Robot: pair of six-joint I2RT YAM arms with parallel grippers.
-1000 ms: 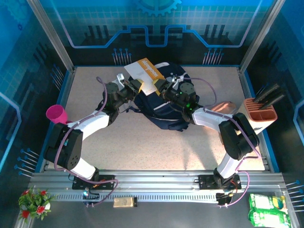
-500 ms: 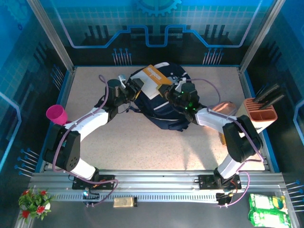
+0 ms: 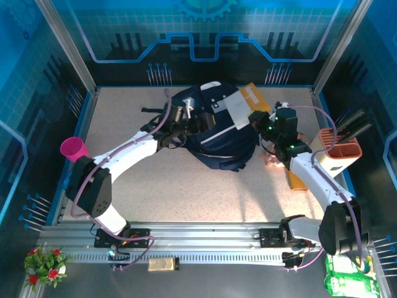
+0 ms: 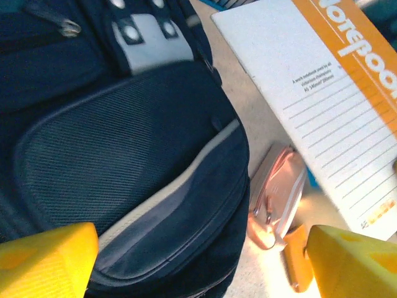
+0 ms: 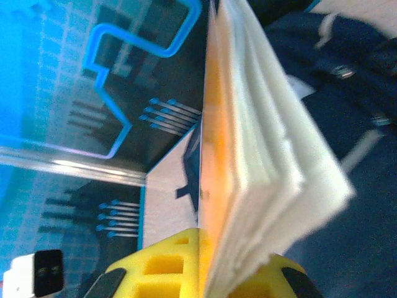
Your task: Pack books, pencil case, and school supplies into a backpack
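Observation:
The dark navy backpack [image 3: 217,139] lies at the back middle of the table. My right gripper [image 3: 255,118] is shut on a corner of an orange-and-white notepad [image 3: 239,101], held tilted above the backpack's right side; its page edges [image 5: 267,155] rise between my yellow fingers [image 5: 161,270]. My left gripper [image 3: 188,118] hovers open over the backpack's left part [image 4: 124,149], nothing between its fingers [image 4: 46,261]. The pinkish pencil case [image 4: 276,198] lies on the table right of the backpack, a flat orange piece [image 4: 296,264] beside it. The notepad is one of the books.
A beige holder [image 3: 340,148] with black handles stands at the right edge. A magenta cup [image 3: 73,149] sits at the left edge. Glass walls close in the back and both sides.
My left gripper has let go of the notepad and opened. The right arm has swung right, carrying the notepad from the backpack's left to its right side.

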